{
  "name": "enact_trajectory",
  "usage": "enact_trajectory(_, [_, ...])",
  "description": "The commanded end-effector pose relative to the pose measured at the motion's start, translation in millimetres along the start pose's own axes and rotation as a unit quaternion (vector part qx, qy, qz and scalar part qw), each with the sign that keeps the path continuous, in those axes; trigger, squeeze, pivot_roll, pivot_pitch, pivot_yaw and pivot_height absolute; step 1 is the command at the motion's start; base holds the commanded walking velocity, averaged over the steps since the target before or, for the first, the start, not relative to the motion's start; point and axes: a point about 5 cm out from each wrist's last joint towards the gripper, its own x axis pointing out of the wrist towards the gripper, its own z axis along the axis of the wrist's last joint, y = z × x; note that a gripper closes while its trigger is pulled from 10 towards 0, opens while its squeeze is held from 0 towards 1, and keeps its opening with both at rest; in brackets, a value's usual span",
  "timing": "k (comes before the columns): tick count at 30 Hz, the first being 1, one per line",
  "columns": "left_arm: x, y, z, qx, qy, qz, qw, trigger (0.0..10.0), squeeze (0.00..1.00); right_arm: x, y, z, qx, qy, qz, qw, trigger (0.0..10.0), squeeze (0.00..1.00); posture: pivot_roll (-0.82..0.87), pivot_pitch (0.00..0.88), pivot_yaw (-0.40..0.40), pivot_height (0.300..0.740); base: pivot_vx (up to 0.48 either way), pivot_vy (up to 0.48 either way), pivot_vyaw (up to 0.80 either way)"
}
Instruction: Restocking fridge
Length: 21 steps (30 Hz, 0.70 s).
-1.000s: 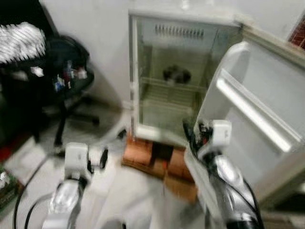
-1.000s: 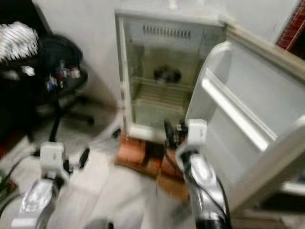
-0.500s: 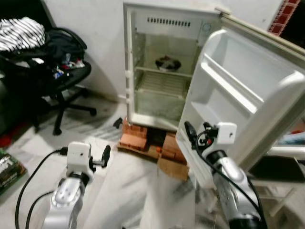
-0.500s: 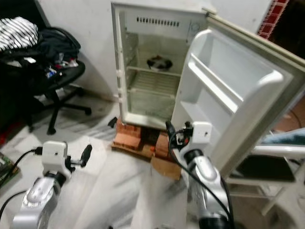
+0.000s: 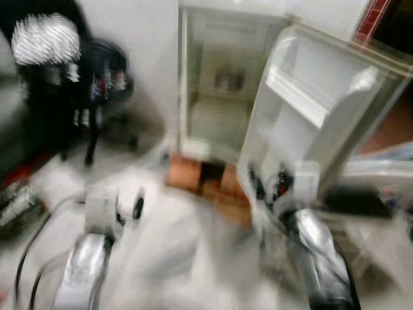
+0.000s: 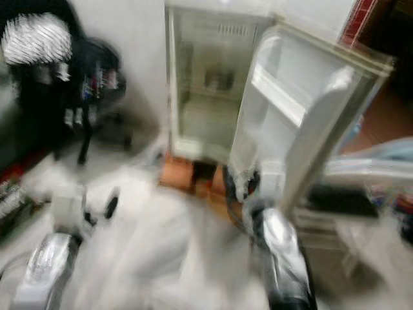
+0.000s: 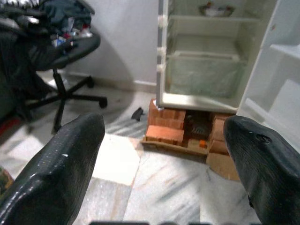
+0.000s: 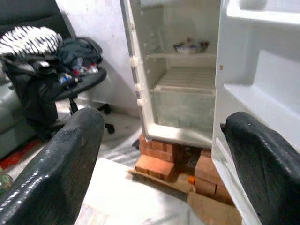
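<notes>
Straight ahead, the fridge stands door-open on bricks, well apart from both empty, spread-open hands: left hand, right hand.

The fridge ahead of the left pincer looks like smooth white plastic. It sits on rough red bricks. The floor below is shiny stone. Both pincers' fingers are shiny black.
</notes>
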Motion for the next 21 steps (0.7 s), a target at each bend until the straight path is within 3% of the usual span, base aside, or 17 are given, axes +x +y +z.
enact_trajectory(1, [1.7,1.4,10.0,0.004,-0.018,0.008,1.0,10.0,0.0,4.2,-3.8,11.9,-0.01,-0.02,-0.006,1.0,10.0,0.0,0.1,0.0,-0.042,0.74,0.0,0.0,0.0])
enact_trajectory(6, [4.0,11.0,16.3,0.007,-0.034,0.042,0.999,10.0,0.0,-1.5,-1.0,14.8,-0.019,-0.026,-0.001,0.999,10.0,0.0,0.11,0.01,-0.019,0.74,0.406,-0.1,0.0])
enact_trajectory(10, [6.9,6.9,16.3,0.018,-0.037,0.026,0.999,10.0,0.0,-3.5,9.0,12.6,-0.019,-0.022,0.017,0.999,10.0,0.0,0.09,0.01,-0.027,0.74,0.466,0.0,0.0])
enact_trajectory(14, [7.9,5.8,13.5,-0.001,-0.033,0.029,0.999,10.0,0.0,-1.8,11.7,14.0,-0.025,-0.025,0.022,0.999,10.0,0.0,0.08,0.01,-0.035,0.74,0.472,0.0,0.0])
enact_trajectory(21, [7.1,1.7,8.7,-0.004,-0.031,0.025,0.999,10.0,0.0,-2.7,-0.8,14.0,-0.026,-0.02,0.003,0.999,10.0,0.0,0.08,0.0,-0.054,0.74,0.48,0.0,0.0])
